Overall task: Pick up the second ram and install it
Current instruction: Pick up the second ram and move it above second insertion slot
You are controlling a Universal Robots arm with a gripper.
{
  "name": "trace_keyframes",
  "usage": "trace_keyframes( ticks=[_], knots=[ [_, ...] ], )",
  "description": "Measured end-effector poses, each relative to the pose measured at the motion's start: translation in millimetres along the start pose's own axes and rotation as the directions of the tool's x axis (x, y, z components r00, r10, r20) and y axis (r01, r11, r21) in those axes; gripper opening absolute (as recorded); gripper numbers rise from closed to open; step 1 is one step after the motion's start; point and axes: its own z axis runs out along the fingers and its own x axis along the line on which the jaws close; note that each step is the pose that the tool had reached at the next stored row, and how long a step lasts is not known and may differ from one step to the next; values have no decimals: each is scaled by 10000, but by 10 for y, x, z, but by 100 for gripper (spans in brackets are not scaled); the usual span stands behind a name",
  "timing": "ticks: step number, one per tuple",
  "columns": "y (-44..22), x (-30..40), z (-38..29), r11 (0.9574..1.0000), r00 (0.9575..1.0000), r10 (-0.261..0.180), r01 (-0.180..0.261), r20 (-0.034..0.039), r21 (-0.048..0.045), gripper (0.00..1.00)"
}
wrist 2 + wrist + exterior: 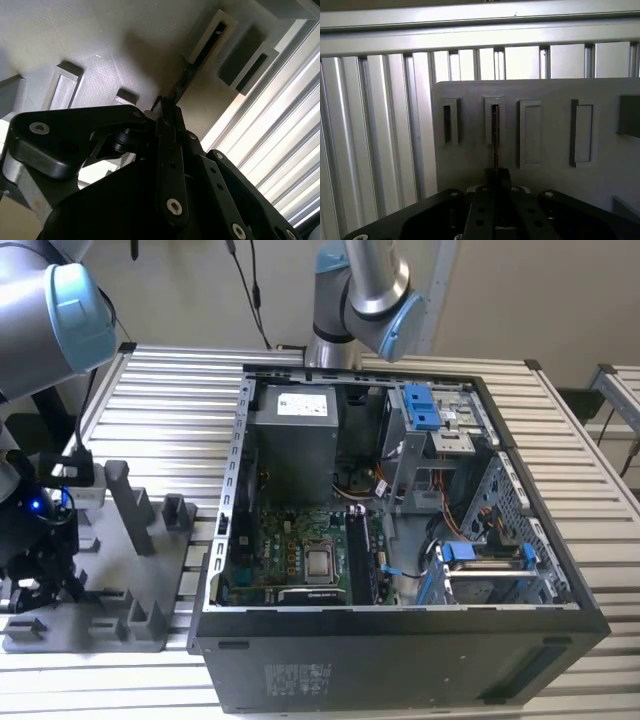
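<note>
We see the gripper (496, 174) low over the grey holder (105, 590), at the exterior view's left of the open case (400, 660). Its fingers (489, 176) are clenched on the ram (495, 150), which we meet edge-on as a thin dark strip.

The ram stands in a slotted block (487, 120) of the holder. Its far part sits inside the slot and its near end is pinched between the fingertips. In the second wrist view the same strip (186, 75) runs from the slot straight to the closed tips.

Room around it is tight. In the first wrist view other blocks stand close on both sides of the occupied one, a narrow one (449, 121) and a wider one (530, 132). Just past them lies the holder's straight edge, with the slatted table (170, 400) beyond.

In the exterior view a tall upright (128, 505) rises near the gripper, and the case's side wall (232, 500) stands just beside the holder. Above the holder the space is open. The top of the case is open too, though crowded by drive bays (430, 425) on its far side.
</note>
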Motion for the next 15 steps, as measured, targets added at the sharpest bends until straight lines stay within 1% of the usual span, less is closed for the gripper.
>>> trace_keyframes(
  ticks=[6,11,15],
  knots=[
    [0,0,-2,10000,10000,1,-1,1,2,14],
    [-2,-1,-70,10000,10000,1,-1,0,0,14],
    [-2,-1,-98,10000,10000,1,-1,-1,-1,14]
  ],
)
